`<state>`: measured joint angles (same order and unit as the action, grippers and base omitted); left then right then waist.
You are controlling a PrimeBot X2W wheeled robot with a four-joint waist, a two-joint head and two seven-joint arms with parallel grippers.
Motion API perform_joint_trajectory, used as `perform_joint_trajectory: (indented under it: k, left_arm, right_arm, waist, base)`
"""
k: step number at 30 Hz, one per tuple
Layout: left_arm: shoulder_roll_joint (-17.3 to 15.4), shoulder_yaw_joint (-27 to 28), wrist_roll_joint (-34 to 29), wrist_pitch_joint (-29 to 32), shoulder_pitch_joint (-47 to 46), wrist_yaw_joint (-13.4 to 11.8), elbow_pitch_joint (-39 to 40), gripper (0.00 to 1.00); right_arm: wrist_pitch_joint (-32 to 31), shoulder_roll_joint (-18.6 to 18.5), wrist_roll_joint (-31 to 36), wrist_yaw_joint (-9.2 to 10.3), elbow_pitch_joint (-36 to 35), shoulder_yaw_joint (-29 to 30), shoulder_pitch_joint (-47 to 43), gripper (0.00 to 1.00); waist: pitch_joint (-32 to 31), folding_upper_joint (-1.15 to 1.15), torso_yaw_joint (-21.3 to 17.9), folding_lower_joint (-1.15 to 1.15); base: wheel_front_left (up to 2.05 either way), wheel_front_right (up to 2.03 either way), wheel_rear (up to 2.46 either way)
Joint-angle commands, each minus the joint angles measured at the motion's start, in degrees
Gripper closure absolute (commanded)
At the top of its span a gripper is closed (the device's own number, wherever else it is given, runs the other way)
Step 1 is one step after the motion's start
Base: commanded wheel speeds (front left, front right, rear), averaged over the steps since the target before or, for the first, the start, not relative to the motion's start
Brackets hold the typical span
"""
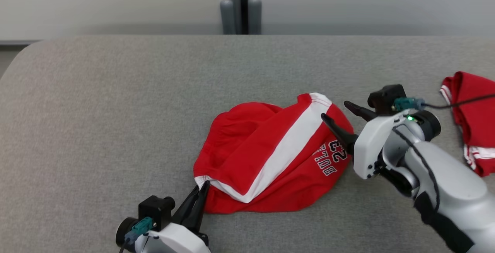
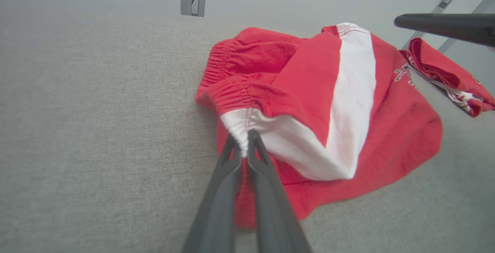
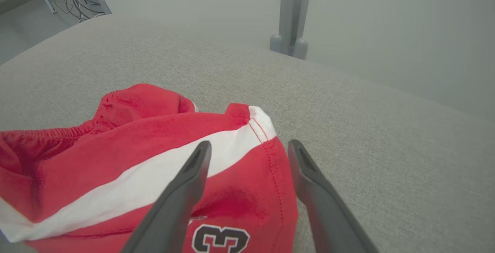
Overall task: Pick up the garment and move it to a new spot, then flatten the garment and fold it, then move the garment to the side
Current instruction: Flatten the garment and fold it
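The garment is a pair of red shorts with a white side stripe and dark lettering, lying crumpled in the middle of the grey table. My left gripper is shut on the white end of its waistband at the near left corner. My right gripper hovers open just above the garment's right edge, near the far hem corner. Its two fingers straddle the red cloth without pinching it.
A second red garment lies folded at the table's right edge, behind my right forearm. A grey post stands behind the table's far edge. Bare grey table stretches to the left and far side.
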<state>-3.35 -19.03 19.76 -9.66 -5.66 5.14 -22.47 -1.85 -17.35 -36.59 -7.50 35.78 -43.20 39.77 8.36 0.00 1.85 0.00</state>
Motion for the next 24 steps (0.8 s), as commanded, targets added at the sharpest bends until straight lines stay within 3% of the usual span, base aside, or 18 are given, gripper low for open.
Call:
perform_joint_trajectory:
  k: [1,10,15,16,17,19,24]
  left_arm:
    - [-0.2,-0.47,-0.07,-0.11,-1.61,-0.33,0.89,1.0]
    - [0.07,-2.43,0.52,-0.8,-3.62,-0.78,2.67,1.0]
    - [0.14,-3.2,0.86,-1.17,-4.33,-1.17,2.34,1.0]
    - [0.16,-3.38,0.89,-1.28,-4.44,-1.24,2.24,1.0]
    - [0.17,-3.53,0.95,-1.39,-4.53,-1.3,2.12,1.0]
    - [0.19,-3.71,1.18,-1.57,-4.53,-1.43,1.95,1.0]
    - [-0.52,-3.02,1.8,-2.4,-4.51,-1.66,2.53,1.0]
  right_arm:
    - [-2.62,-1.73,-4.17,0.02,1.45,-2.66,3.18,0.0]
    - [-8.03,-7.76,-15.91,0.02,3.49,-11.22,11.45,0.0]
    - [-9.75,-9.32,-22.18,0.02,3.86,-15.62,13.68,0.0]
    - [-10.21,-9.6,-23.12,0.02,3.57,-16.63,14.07,0.26]
    - [-10.1,-9.99,-23.94,0.02,3.21,-17.59,14.6,0.59]
    - [-9.62,-10.74,-25.51,0.02,2.69,-19.11,15.35,1.0]
    - [-4.72,-13.5,-29.62,0.02,-0.18,-22.13,17.28,1.0]
  waist:
    - [2.84,0.0,2.57,0.0]
    - [6.51,0.0,5.76,0.0]
    - [7.37,0.0,6.68,0.0]
    - [7.44,0.0,6.81,0.0]
    - [7.48,0.0,6.89,0.0]
    - [7.5,0.0,6.89,0.0]
    - [6.51,0.0,5.66,0.0]
  base:
    - [0.0,0.0,0.0]
    - [0.0,0.0,0.0]
    - [0.0,0.0,0.0]
    - [0.0,0.0,0.0]
    - [0.0,0.0,0.0]
    - [0.0,0.0,0.0]
    - [0.0,0.0,0.0]
